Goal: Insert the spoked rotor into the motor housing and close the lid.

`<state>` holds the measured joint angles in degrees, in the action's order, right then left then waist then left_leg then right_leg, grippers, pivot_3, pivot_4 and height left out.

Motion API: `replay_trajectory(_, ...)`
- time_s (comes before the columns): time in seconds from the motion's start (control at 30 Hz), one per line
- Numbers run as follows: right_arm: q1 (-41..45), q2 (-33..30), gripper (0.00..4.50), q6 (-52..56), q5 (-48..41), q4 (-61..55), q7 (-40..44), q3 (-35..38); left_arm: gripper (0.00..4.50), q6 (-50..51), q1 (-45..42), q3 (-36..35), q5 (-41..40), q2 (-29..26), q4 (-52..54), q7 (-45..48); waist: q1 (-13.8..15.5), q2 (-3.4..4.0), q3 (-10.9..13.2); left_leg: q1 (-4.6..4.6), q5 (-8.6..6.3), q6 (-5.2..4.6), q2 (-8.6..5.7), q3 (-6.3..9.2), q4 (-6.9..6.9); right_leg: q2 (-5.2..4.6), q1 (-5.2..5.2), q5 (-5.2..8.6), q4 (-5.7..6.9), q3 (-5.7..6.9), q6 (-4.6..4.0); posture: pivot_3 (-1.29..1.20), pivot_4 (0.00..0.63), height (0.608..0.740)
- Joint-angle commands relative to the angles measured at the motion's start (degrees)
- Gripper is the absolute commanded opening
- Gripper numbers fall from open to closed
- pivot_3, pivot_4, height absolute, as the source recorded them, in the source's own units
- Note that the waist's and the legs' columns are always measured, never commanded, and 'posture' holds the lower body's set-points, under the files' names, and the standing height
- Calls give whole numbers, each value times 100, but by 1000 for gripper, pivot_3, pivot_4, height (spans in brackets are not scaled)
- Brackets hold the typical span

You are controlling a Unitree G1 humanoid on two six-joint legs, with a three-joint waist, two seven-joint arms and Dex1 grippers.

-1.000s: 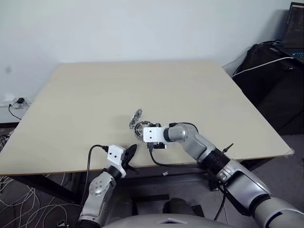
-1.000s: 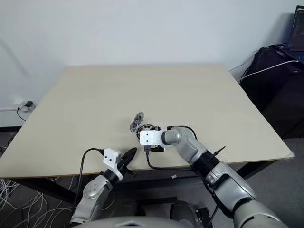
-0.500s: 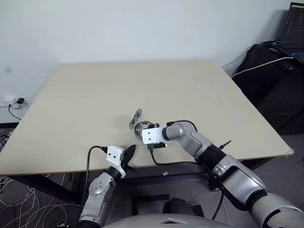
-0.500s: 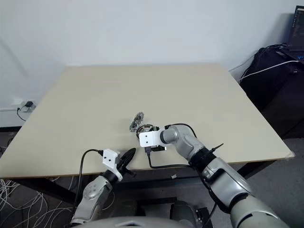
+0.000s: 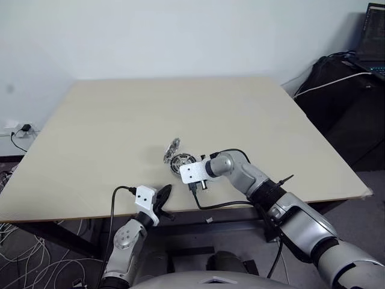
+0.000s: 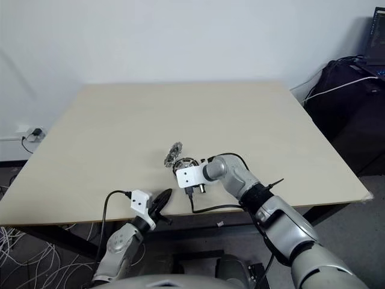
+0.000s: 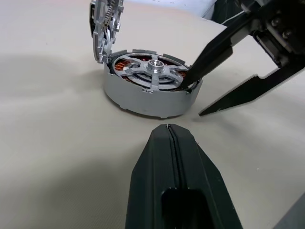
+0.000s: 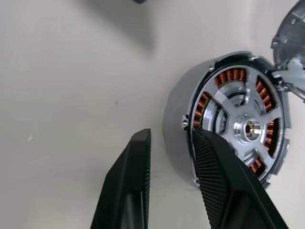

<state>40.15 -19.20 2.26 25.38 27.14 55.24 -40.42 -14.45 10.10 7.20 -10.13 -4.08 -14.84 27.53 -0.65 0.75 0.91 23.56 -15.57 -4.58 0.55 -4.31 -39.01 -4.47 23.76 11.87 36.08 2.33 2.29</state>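
Right fingers (image 8: 209, 191) parted, one tip on the spoked rotor (image 7: 153, 72) seated in the motor housing (image 7: 143, 98), lid (image 7: 102, 26) upright beyond on the surface (image 5: 120, 120); left fingers (image 7: 174, 157) shut, farther off.

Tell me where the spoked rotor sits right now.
The spoked rotor lies inside the motor housing near the table's front edge, beside the raised lid, with the right gripper at its rim.

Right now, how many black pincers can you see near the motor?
2. The left pincer is shut, just short of the housing. The right pincer straddles its rim, one finger on the rotor.
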Motion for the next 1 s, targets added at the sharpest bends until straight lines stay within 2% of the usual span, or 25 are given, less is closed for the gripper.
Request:
replay_trajectory(0.03, 140, 30, 1622, -98, -47, -41, 180, 99, 0, -31, -46, -14, -48, 52, 235, -8, 0, 0, 0, 0, 0, 0, 0, 0, 0, 0, 0, 0, 0, 0, 0, 0, 0, 740)
replay_trajectory(0.73, 440, 310, 1622, 328, 55, 425, 384, 170, 0, 124, 6, 0, -69, 76, 441, -35, -8, 4, -2, 1, -2, 3, 0, 5, 2, -14, 4, -3, 2, -2, -5, 0, 0, 740)
replay_trajectory(0.83, 455, 324, 1076, 353, 53, 438, 370, 171, 0, 128, -2, 2, -65, 85, 426, -30, -4, 8, -5, 1, -2, 3, 0, 6, 2, -15, 6, -3, 4, -3, -6, 0, 0, 740)
replay_trajectory(0.93, 457, 327, 157, 367, 54, 440, 350, 176, 0, 76, -45, -20, -59, 97, 297, -2, -2, 11, -7, 3, -2, 3, -1, 6, 3, -18, 7, -3, 3, -2, -7, 0, 0, 740)
replay_trajectory(1.0, 450, 327, 105, 370, 58, 435, 343, 186, 0, 16, -74, -41, -60, 100, 177, 24, -7, 14, -8, 11, -2, 4, -2, 6, 3, -18, 17, -4, 3, -4, -7, 0, 0, 740)
